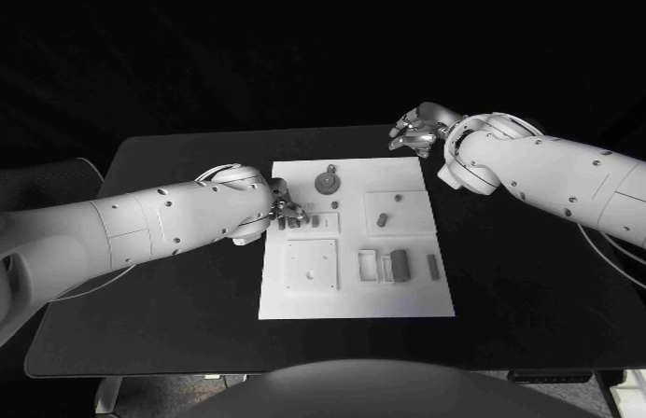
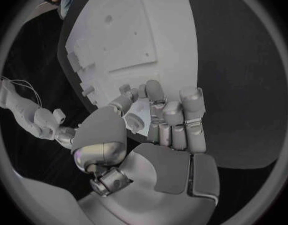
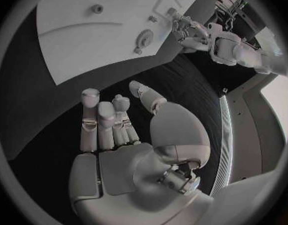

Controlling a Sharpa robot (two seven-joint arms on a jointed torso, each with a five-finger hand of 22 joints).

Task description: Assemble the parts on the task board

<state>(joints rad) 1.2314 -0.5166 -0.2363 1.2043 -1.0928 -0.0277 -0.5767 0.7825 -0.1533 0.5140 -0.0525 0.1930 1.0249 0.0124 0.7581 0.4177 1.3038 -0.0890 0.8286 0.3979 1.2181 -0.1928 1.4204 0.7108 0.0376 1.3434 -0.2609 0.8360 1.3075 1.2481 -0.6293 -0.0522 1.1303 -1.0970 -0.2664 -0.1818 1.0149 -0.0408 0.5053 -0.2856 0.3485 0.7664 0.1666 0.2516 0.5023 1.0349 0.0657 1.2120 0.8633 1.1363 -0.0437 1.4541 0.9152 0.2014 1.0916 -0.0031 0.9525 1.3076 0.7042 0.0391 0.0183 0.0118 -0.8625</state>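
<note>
The white task board (image 1: 404, 292) lies in the middle of the black table. On it are a round grey part (image 1: 328, 183) at the far end, a small peg (image 1: 383, 218), and upright grey parts (image 1: 399, 266) beside a square recessed plate (image 1: 311, 265). My left hand (image 1: 286, 212) is at the board's left edge. In the left wrist view its fingers (image 2: 171, 117) are curled and pinch a small pale part (image 2: 140, 117) against the thumb. My right hand (image 1: 416, 129) hovers off the board's far right corner, holding nothing, with its fingers (image 3: 100, 122) partly curled and the thumb apart.
The black table (image 1: 539, 287) stretches bare to the right of the board and along its near edge. In the right wrist view the board (image 3: 81, 45) with the round part (image 3: 144, 37) lies ahead, my left hand (image 3: 192, 31) beyond it.
</note>
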